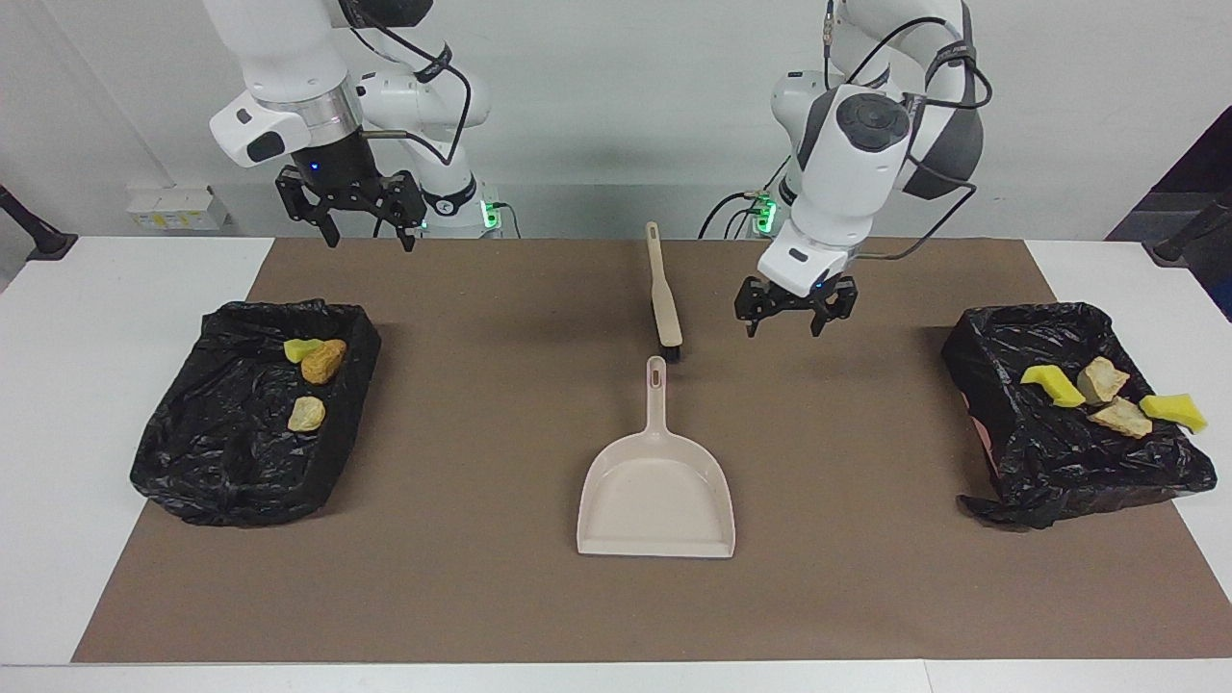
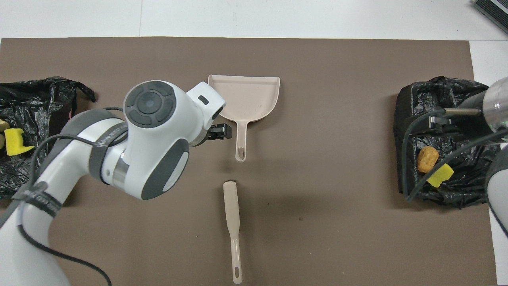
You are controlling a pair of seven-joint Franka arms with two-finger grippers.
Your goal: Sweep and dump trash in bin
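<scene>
Dustpan (image 1: 655,496) and brush (image 1: 663,294): smooth beige plastic with a faint sheen. Mat (image 1: 481,577): matt brown paper, laid on a smooth white bench (image 1: 96,289). Bin liners (image 1: 231,462): thin, crinkled, glossy black plastic film. Trash (image 1: 322,361): porous yellow sponge and rough, crumbly tan lumps. Arm shells (image 1: 847,173): glossy white plastic.
</scene>
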